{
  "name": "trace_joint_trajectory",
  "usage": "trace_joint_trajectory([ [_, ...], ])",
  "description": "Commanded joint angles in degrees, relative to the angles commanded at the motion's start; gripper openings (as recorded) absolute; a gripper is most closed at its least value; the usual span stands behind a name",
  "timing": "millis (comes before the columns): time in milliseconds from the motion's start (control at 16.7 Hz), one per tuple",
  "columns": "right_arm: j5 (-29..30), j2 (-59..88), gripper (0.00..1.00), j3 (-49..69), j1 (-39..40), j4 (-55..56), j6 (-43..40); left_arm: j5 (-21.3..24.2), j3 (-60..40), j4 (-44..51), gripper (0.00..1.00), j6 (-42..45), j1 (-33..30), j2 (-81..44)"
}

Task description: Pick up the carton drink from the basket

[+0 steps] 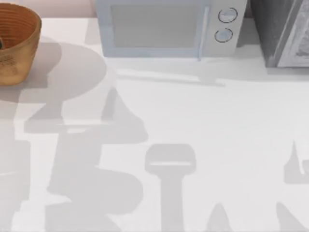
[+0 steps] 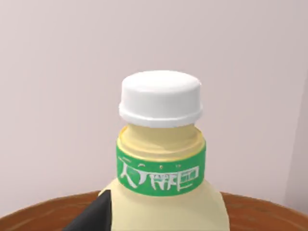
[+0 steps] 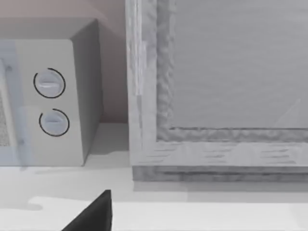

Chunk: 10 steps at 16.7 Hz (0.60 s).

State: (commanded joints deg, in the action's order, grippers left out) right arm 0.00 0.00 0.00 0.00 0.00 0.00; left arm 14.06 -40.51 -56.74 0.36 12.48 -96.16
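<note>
- The white table (image 1: pixel 203 121) spreads across the room, crossed by grey shadows of the arms.
- A grey-white microwave (image 1: pixel 164 26) stands at the far edge near the middle, its two round dials (image 1: pixel 225 24) on its right side.
- A grey framed cabinet (image 1: pixel 285 31) stands just right of the microwave, at the far right.
- The basket (image 1: pixel 17 43) sits at the far left corner, golden-brown wicker with a ribbed inside.
- The carton drink (image 2: pixel 163 192) stands upright close before the left wrist camera, yellow body, green band, white cap (image 2: pixel 160 98), with the basket's brown rim behind its base.
- A dark finger (image 2: pixel 94 216) of the left gripper lies against the drink's lower side; I cannot tell whether the grip is closed.
- A dark finger (image 3: pixel 94 214) of the right gripper hangs over the table near the microwave and cabinet; its state I cannot tell.
</note>
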Motion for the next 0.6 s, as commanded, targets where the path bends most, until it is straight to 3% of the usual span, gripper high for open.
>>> trace_joint_trajectory([
  [300, 0.0, 0.0, 1.0, 0.0, 0.0, 0.0, 0.0, 2.37, -6.47, -9.15, 1.0, 0.19, 2.02, -16.69],
  [600, 0.0, 0.0, 1.0, 0.0, 0.0, 0.0, 0.0, 2.97, -7.9, -11.24, 1.0, 0.27, 2.48, -20.82],
])
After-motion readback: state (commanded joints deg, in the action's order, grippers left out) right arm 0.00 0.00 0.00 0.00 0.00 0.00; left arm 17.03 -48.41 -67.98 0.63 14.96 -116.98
